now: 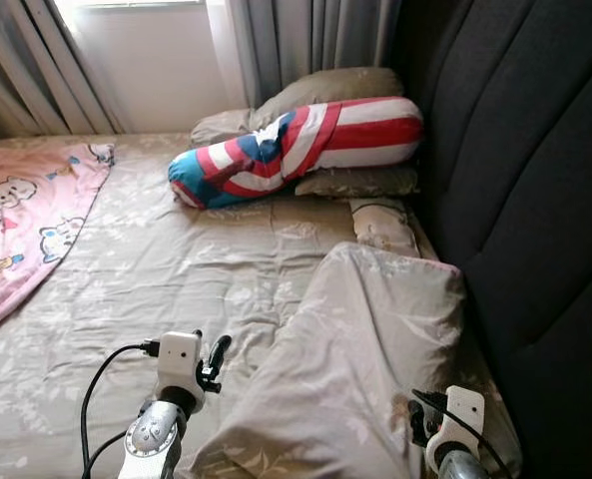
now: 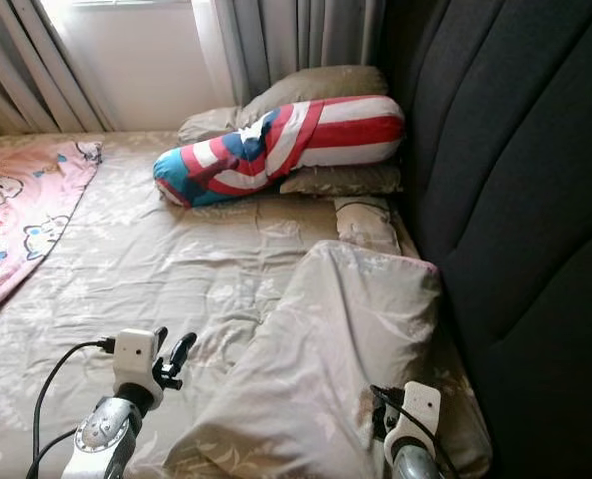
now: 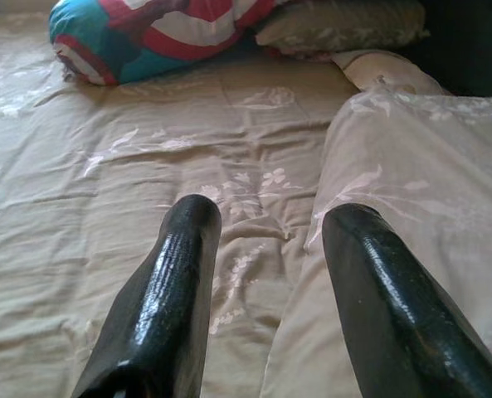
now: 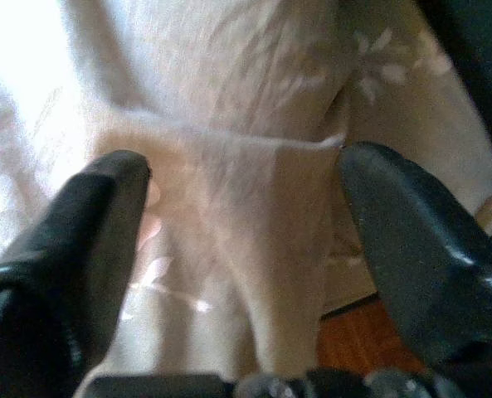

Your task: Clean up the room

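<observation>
A large beige floral pillow (image 1: 360,344) lies slanted on the near right of the bed, its lower end close to me. My left gripper (image 1: 214,361) hovers just left of that pillow, open, with nothing between its fingers (image 3: 179,274). My right gripper (image 1: 417,419) is at the pillow's near right edge. In the right wrist view it (image 4: 246,166) is open wide, with a fold of the pillow fabric (image 4: 262,215) lying between the fingers, which are not closed on it. A red, white and blue striped bolster (image 1: 296,150) rests on flat beige pillows (image 1: 360,182) at the head of the bed.
The bed sheet (image 1: 156,269) is beige and wrinkled. A pink cartoon blanket (image 1: 21,220) lies at the far left. A dark padded headboard (image 1: 535,200) runs along the right side. Grey curtains (image 1: 305,40) hang behind the bed. A strip of wooden floor (image 4: 362,340) shows beyond the bed's edge.
</observation>
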Available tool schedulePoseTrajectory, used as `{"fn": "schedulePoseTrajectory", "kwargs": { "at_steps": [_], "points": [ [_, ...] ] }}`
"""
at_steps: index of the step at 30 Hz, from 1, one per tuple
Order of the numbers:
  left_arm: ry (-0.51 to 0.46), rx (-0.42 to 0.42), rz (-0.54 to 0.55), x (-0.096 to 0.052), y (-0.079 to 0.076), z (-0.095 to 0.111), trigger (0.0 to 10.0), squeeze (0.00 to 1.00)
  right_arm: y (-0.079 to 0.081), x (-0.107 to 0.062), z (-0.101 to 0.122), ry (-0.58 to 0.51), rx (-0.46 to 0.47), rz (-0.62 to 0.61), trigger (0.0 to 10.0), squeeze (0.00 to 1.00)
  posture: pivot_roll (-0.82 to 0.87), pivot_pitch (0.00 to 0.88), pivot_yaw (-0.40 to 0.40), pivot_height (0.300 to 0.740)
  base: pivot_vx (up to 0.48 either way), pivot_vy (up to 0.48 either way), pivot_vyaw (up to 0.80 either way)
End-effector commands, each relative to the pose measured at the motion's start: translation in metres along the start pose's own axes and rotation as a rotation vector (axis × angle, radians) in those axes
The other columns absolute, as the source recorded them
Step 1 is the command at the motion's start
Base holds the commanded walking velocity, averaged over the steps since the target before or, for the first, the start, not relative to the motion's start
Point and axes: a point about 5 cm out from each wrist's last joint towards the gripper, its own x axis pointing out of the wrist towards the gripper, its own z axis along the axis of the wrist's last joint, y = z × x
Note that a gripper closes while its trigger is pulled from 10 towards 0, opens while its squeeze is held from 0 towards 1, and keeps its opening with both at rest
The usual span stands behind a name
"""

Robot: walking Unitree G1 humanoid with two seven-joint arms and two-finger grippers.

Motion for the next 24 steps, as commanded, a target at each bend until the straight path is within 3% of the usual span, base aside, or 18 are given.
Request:
{"fn": "schedulePoseTrajectory", "kwargs": {
  "at_steps": [1, 10, 11, 16, 24],
  "points": [
    [0.007, 0.015, -0.018, 0.003, 0.001, 0.003, 10.0, 0.00, 0.001, 0.000, -0.005, 0.038, 0.011, 0.000, 10.0, 1.00, 0.01, 0.052, 0.041, 0.740, 0.000, 0.000, 0.00],
    [-0.013, 0.026, -0.040, 0.005, 0.002, 0.013, 10.0, 0.00, -0.001, -0.001, -0.010, 0.086, -0.007, -0.052, 10.0, 1.00, 0.05, 0.103, 0.079, 0.740, 0.000, 0.000, 0.00],
    [-0.010, 0.033, -0.044, 0.002, 0.005, 0.013, 10.0, 0.00, -0.001, 0.000, -0.009, 0.086, 0.009, -0.057, 10.0, 0.00, 0.06, 0.124, 0.096, 0.740, 0.000, 0.000, 0.00],
    [0.003, 0.062, -0.052, -0.013, 0.016, 0.015, 10.0, 0.00, 0.000, 0.001, -0.009, 0.102, 0.032, -0.066, 10.0, 0.00, 0.09, 0.173, 0.122, 0.740, 0.000, 0.000, 0.00],
    [-0.001, 0.079, -0.058, -0.022, 0.018, 0.024, 10.0, 0.00, 0.003, 0.001, -0.013, 0.140, 0.066, -0.050, 10.0, 0.00, 0.16, 0.205, 0.158, 0.740, 0.000, 0.000, 0.00]
  ]
}}
